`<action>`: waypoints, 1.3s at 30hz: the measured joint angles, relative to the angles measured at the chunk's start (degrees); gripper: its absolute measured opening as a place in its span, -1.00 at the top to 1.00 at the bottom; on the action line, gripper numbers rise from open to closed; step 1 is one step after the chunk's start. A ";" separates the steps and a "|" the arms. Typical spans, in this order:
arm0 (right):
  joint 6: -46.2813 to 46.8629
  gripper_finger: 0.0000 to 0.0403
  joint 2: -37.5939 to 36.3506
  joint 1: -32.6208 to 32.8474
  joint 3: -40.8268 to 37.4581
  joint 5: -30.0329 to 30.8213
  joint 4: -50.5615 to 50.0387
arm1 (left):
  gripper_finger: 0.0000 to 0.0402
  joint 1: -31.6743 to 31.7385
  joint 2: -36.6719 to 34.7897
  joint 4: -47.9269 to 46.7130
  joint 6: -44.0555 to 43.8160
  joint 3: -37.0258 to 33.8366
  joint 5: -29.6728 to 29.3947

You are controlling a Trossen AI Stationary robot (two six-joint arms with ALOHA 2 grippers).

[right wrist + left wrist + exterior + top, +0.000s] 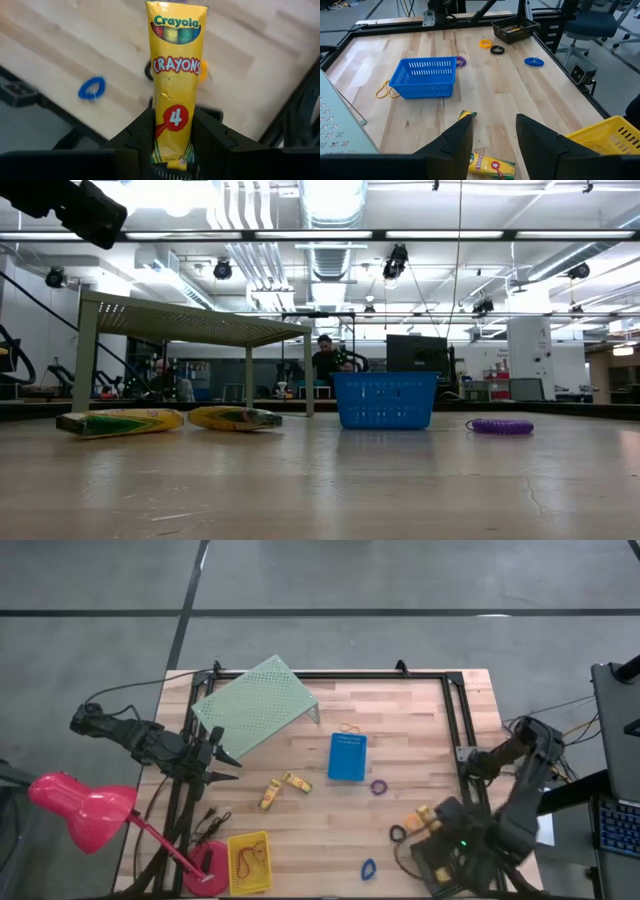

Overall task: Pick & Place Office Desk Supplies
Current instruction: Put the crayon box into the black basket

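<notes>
Right gripper (172, 150) – at about 4 o'clock on the wooden surface (400, 725), above the corner by the black bin (515, 28); fingers partly closed, clamped on the lower end of a yellow crayon pack (176, 75) that stands up between them. Left gripper (492, 142) – at 9 o'clock, at the surface's edge beside the pale green riser (255, 705); fingers spread apart, holding nothing. Two more crayon packs (283, 788) lie flat near the centre, toward 7 o'clock, close together. Blue bin (347, 756) – upright at the centre, with a tan rubber band (349, 727) just beyond it at 12 o'clock. Purple ring (379, 786) – just beside the blue bin at 4 o'clock. Black ring (398, 833) and blue ring (368, 868) – apart from each other near the 5 o'clock edge; an orange ring (485, 43) lies near the black one. Yellow bin (249, 862) – at 7 o'clock; contents too small to tell. Pink desk lamp (85, 808) – at 8 o'clock, its base on the surface and its head out past the edge.
</notes>
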 joint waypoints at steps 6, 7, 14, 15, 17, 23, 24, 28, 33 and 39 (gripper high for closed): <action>13.24 0.46 0.00 7.54 -3.87 -0.21 2.48 | 0.23 -0.01 0.00 -0.01 -0.01 0.00 0.00; 14.79 0.46 0.01 8.33 -4.85 -0.21 3.34 | 0.23 -0.01 0.00 0.01 0.00 0.00 0.00; 16.95 0.46 2.76 10.55 -10.17 -4.98 11.01 | 0.23 0.01 0.00 0.01 -0.02 0.00 0.00; 16.95 0.46 3.41 10.55 -10.79 -6.42 11.76 | 0.23 -0.01 0.00 0.01 -0.02 0.00 0.00; 16.97 0.46 4.75 10.55 -11.78 -9.34 13.41 | 0.23 -0.01 0.00 0.00 -0.02 0.00 0.00; 16.40 0.46 8.47 10.48 -12.50 -11.77 15.55 | 0.23 0.01 0.00 0.01 -0.02 0.00 0.00; 15.89 0.46 9.08 10.48 -12.34 -11.69 15.59 | 0.23 0.00 0.00 -0.01 -0.02 0.00 0.00; 15.89 0.46 10.91 10.32 -11.93 -11.11 17.02 | 0.23 0.00 0.00 0.01 -0.02 0.00 0.00; 18.40 0.46 12.34 10.07 -11.93 -10.21 21.84 | 0.23 -0.01 0.00 -0.01 -0.04 0.00 0.00; 18.08 0.46 15.20 10.24 -12.21 -10.76 26.92 | 0.23 0.00 0.02 0.02 -0.04 0.00 0.00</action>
